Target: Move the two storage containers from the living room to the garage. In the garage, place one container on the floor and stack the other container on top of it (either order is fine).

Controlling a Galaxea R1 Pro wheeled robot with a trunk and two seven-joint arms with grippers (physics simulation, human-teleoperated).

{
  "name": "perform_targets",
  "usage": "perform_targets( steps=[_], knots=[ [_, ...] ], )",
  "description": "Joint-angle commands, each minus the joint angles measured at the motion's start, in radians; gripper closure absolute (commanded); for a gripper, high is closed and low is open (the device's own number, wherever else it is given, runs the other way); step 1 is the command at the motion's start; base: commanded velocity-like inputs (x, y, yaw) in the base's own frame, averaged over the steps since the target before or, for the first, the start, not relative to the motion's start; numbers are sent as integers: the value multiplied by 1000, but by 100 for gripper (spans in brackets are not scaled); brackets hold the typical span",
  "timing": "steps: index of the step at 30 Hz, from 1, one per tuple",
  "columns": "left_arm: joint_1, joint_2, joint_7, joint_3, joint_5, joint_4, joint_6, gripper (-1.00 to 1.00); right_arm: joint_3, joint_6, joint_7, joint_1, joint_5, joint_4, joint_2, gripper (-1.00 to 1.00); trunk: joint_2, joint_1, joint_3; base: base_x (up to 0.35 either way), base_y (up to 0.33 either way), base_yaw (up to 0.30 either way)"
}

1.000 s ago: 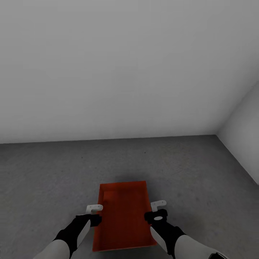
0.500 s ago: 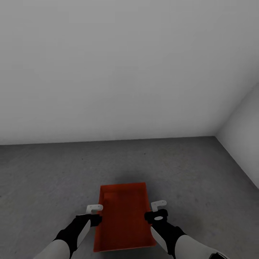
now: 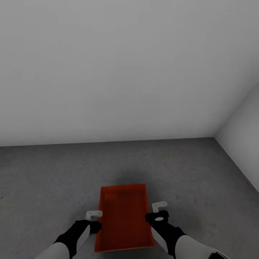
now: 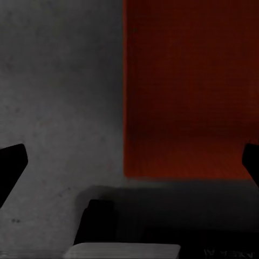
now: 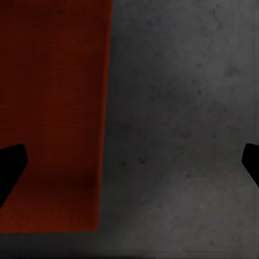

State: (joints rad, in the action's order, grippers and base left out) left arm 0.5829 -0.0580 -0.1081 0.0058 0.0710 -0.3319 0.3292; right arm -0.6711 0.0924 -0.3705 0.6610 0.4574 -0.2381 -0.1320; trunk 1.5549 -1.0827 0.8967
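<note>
An orange-red storage container (image 3: 124,217) sits on the dark grey concrete floor (image 3: 46,180) near a corner of plain white walls (image 3: 108,72). The left gripper (image 3: 94,215) and right gripper (image 3: 159,206) flank its long sides, jaws spread wide, holding nothing.

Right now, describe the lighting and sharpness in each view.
Head view: even, dim light, white wall shading to grey, a soft shadow beyond the bin. Left wrist view: dark and blurry, heavy shadow on the floor. Right wrist view: equally murky and soft.
</note>
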Motion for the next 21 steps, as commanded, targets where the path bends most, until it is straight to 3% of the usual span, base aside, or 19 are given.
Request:
perform_targets(
  steps=[1,5,11,21],
  knots=[
    [0,0,-5,0,14,12,5,-100,-8,7,-7,0,4,0,0,-100,-7,4,-3,0,0,0],
    [0,3,-5,1,30,71,-22,-100,-7,7,-7,-1,4,3,1,-100,-35,19,-15,0,0,0],
    [0,19,-5,2,35,196,-127,-100,-7,12,-4,-1,5,9,3,-100,-77,42,-34,0,0,0],
    [0,27,-5,2,53,237,-149,-100,-8,12,-2,-1,4,20,0,-100,-147,81,-65,0,0,0]
  ],
)
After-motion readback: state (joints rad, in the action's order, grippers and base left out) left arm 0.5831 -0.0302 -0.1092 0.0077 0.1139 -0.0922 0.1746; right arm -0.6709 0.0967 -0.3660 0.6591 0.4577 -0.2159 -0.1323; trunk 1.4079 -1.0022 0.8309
